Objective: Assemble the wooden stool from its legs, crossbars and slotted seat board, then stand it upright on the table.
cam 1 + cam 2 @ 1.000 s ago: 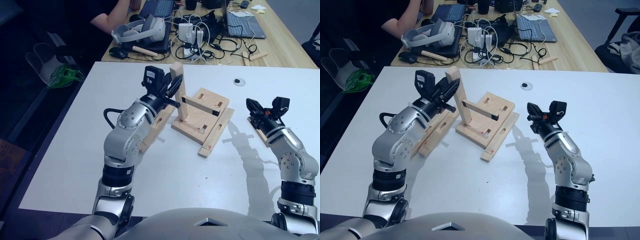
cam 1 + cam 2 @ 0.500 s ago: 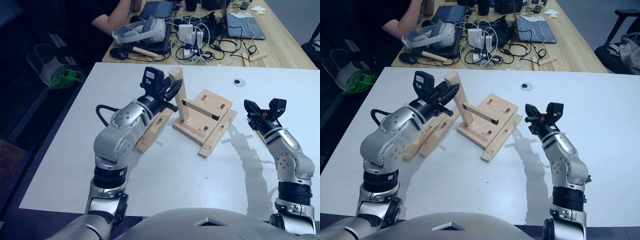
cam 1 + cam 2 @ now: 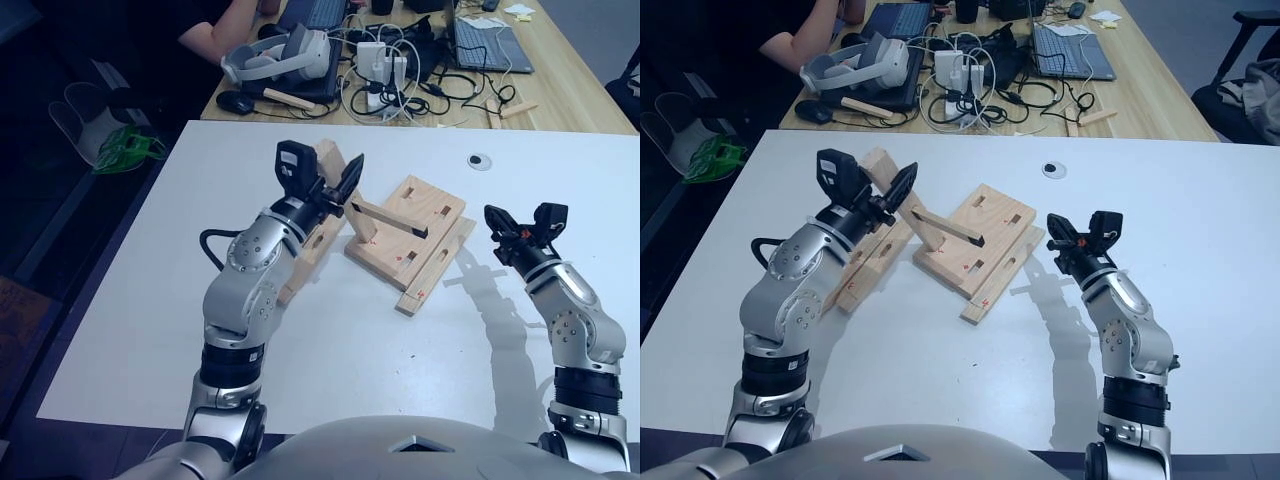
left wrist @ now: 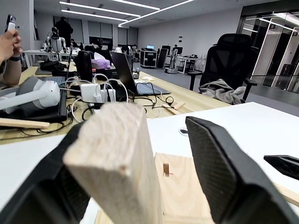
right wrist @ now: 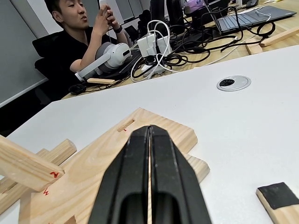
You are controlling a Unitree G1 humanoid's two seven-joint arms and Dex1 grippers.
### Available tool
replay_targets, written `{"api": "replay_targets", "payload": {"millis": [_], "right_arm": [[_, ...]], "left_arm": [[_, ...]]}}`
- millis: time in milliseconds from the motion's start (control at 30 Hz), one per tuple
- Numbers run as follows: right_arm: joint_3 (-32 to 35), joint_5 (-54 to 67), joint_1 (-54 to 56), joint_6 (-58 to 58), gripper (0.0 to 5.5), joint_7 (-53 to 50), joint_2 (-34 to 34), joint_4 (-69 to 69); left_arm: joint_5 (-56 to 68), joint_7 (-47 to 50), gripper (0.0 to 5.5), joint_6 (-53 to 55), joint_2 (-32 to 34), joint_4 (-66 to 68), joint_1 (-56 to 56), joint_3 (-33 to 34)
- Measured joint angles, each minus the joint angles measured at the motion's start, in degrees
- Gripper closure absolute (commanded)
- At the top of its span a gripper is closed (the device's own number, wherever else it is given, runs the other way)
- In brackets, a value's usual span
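Leg (image 4: 117,156), prob. light, stiff wood, sits loose in released L jaws at board's (image 3: 440,225) 10 o'clock; R jaws clenched empty; clamp near leg's top end.

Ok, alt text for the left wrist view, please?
A pale wooden leg stands between the open black fingers of the left gripper, against one finger. Beyond it, the slotted seat board and the white table.

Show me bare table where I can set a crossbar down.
Free: the table's near strip, in front of the seat board; the far right, around the grommet. Crowded: the middle, from the loose legs to the right gripper.
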State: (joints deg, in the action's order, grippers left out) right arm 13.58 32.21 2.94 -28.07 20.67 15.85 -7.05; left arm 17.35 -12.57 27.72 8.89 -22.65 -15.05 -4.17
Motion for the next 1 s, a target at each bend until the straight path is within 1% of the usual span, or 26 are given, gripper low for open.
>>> {"api": "replay_targets", "payload": {"millis": [67,100,233,300,333,400,467,500,567,633,700,767,867,1000], "right_arm": [[0.0,0.0,-0.4,0.1,5.5,0.0,-0.1,0.0],[0.0,0.0,-0.5,0.1,5.5,0.0,-0.2,0.0],[0.0,-0.1,-0.6,0.5,5.5,0.0,-0.5,0.0],[0.0,-0.1,-0.7,0.9,5.5,0.0,-0.7,0.0],[-0.1,-0.2,-0.7,1.0,5.5,0.0,-0.9,0.0],[0.0,-0.5,-0.8,1.2,5.5,0.0,-1.1,0.0],[0.0,-0.6,-0.9,1.5,5.5,-0.1,-1.4,0.0],[0.0,-0.6,-0.9,1.7,5.5,-0.1,-1.7,-0.1],[0.0,-0.6,-0.9,1.9,5.5,-0.3,-2.2,-0.1],[0.0,-0.6,-0.9,2.1,5.5,-0.6,-2.6,-0.1],[0.0,-0.7,-1.2,2.5,5.5,-1.2,-3.2,-0.5],[0.0,-1.0,-2.2,3.0,5.5,-1.6,-4.1,-1.1],[0.1,-1.0,-3.9,3.7,5.5,-2.4,-5.1,-2.0],[-0.1,-1.1,-5.6,4.5,5.5,-3.1,-6.8,-2.3]], "left_arm": [[-1.3,-0.5,1.74,-3.1,0.5,-0.8,-1.3,0.4],[-1.7,-0.8,1.46,-4.4,0.9,-1.0,-2.0,0.5],[-2.3,-0.8,1.46,-6.5,2.0,-1.0,-4.5,2.8],[-2.7,1.4,1.46,-5.9,2.3,-0.1,-6.4,5.7],[-4.0,3.4,1.32,-3.5,3.6,2.2,-8.4,7.4],[-6.5,4.5,1.05,1.7,8.3,7.9,-10.9,9.7],[-7.8,2.6,0.77,7.9,14.8,15.8,-12.6,11.4],[-7.8,-0.2,0.62,11.3,18.3,20.0,-13.1,11.5],[-7.7,-7.6,0.36,15.2,24.1,24.9,-13.1,9.7],[-7.8,-18.5,0.11,16.4,30.7,27.7,-12.7,4.2],[-9.3,-26.8,0.11,15.2,35.5,28.4,-10.8,-1.4],[-10.2,-30.5,0.11,14.0,37.6,27.4,-8.7,-4.0],[-10.1,-32.7,0.11,14.6,38.3,22.7,-6.3,-5.3],[-10.5,-33.2,0.11,16.2,38.3,19.3,-3.1,-6.4]]}}
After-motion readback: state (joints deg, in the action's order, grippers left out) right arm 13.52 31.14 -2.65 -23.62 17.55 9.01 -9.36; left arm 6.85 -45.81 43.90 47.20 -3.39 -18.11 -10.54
